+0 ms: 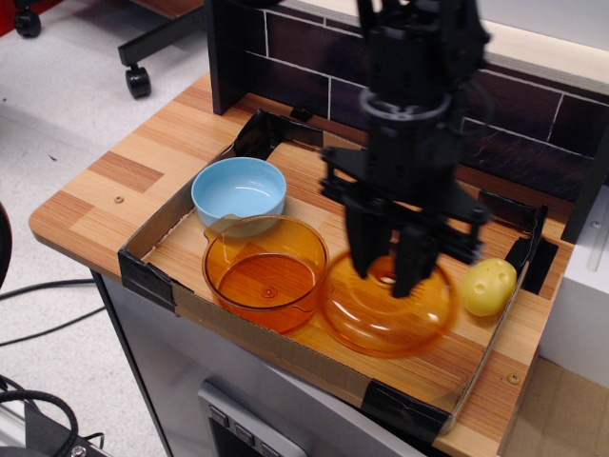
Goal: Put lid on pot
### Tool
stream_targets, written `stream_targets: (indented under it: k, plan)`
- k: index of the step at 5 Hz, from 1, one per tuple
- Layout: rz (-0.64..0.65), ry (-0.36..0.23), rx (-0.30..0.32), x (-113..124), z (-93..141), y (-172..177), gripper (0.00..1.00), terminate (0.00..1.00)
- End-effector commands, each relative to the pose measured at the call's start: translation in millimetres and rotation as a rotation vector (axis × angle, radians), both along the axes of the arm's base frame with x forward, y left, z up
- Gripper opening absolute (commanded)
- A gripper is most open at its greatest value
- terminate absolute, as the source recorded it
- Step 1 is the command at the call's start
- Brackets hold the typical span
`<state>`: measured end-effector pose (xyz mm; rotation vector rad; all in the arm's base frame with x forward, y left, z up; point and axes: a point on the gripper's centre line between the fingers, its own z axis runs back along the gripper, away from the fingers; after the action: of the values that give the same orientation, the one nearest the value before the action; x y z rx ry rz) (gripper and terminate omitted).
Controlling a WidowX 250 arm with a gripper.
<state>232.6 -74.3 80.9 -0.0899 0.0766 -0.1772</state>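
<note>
The pot (266, 272) is a deep transparent orange glass dish standing in the front left part of the cardboard tray (152, 282). The lid (390, 307) is a shallow orange glass disc with a ring knob. My black gripper (385, 271) is shut on the lid's knob and holds the lid in the air, tilted, just right of the pot. The lid's left edge is close to the pot's right rim; I cannot tell whether they touch.
A light blue bowl (239, 193) stands behind the pot, touching its rim. A yellow potato-like object (489, 286) lies at the tray's right side. A dark brick-pattern wall (285, 48) stands behind the tray. The wooden table's edge (67, 233) runs at the left.
</note>
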Motion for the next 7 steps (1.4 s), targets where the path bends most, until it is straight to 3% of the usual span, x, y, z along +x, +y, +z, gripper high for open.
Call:
stream_targets:
  k: [1,3,7]
  plan:
    - [0.081,-0.073,0.037,13,7,55,0.0,0.0]
    - [0.029,-0.006,-0.008,10,-7,75,0.0,0.0]
    - [0.011,-0.009,-0.027,10,-22,82,0.0,0.0]
